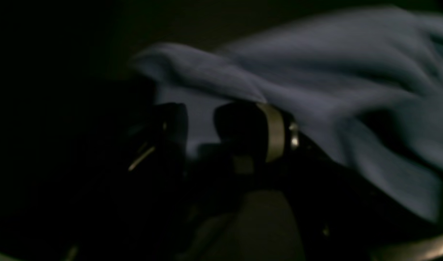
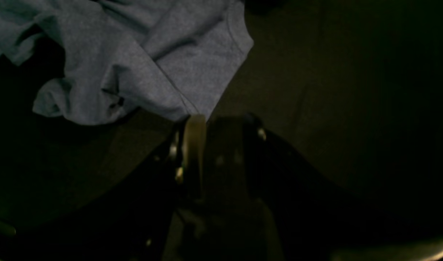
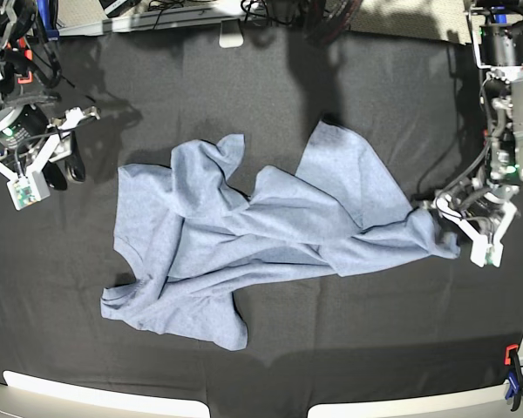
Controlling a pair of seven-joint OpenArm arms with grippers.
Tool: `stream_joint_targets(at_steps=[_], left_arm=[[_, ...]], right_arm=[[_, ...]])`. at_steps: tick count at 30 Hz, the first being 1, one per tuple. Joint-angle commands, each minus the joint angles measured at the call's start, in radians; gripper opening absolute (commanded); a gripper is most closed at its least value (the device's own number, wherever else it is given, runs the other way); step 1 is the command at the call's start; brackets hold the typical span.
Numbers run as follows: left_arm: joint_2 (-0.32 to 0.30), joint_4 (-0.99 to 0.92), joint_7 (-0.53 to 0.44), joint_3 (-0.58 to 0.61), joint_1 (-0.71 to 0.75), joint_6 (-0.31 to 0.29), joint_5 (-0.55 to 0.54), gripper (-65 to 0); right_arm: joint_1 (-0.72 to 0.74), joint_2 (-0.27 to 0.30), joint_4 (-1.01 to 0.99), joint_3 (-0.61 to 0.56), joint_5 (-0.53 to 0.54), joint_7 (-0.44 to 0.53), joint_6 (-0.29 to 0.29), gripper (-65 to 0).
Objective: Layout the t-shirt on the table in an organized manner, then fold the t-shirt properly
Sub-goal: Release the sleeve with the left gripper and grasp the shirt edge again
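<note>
Left hand part open at one end of the rumpled t-shirt on the black tabletop; right hand free and spread.

The t-shirt (image 3: pixel 244 244) lies crumpled across the middle of the tabletop (image 3: pixel 270 96), bunched into ridges and drawn out toward the base view's right edge. There the left hand (image 3: pixel 458 233) has its fingers parted at the stretched end of the fabric; its wrist camera is blurred, showing cloth draped over one dark finger (image 1: pixel 243 127). The right hand (image 3: pixel 37 165) sits at the base view's left edge, fingers parted and holding nothing, apart from the shirt. A blue clamp (image 3: pixel 513 392) grips the tabletop's near corner.
</note>
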Motion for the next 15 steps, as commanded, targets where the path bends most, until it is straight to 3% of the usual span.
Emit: stream_joint_targets(at_steps=[1, 8, 15], left_arm=[[-0.012, 0.023, -0.006, -0.006, 0.0, -0.024, -0.05, -38.4], [0.037, 0.161, -0.003, -0.076, 0.185, -0.04, -0.109, -38.4], [0.186, 0.326, 0.027, -0.102, 0.391, -0.055, -0.171, -38.4]], right_arm=[[0.008, 0.014, 0.013, 0.006, 0.008, 0.021, -0.002, -47.9], [0.008, 0.014, 0.013, 0.006, 0.008, 0.046, -0.002, -47.9], [0.008, 0.014, 0.013, 0.006, 0.074, 0.057, 0.0, -47.9]])
